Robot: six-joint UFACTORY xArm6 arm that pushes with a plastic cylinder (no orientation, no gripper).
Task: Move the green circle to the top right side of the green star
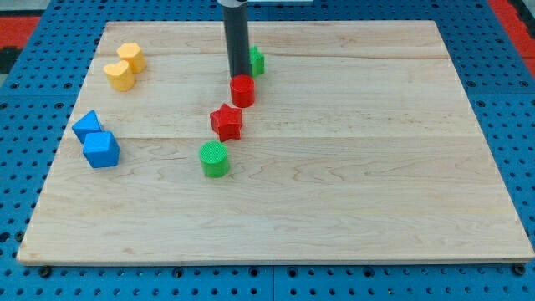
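A: Where do we stand on the surface (pixel 351 167)?

B: Our rod comes down from the far edge, and my tip (pixel 237 80) sits just behind the red cylinder (pixel 242 90), touching or nearly touching it. This tool is a plain rod with no jaws, so nothing is clamped and nothing can be apart or together.

A: And the green circle (pixel 215 159)?

B: It stands nearer to us than the tip, left of centre, well apart from the rod. The red star (pixel 226 122) lies between it and the red cylinder, close to both but touching neither, as far as we can tell.

A: The green star (pixel 256 60)?

B: Far side, just right of the rod, which hides its left part; we cannot make out the shape clearly.

A: Anything else?

B: Two yellow blocks (pixel 125 65) sit together at the far left, and two blue blocks (pixel 96 140) sit together at the left edge, nearer to us.
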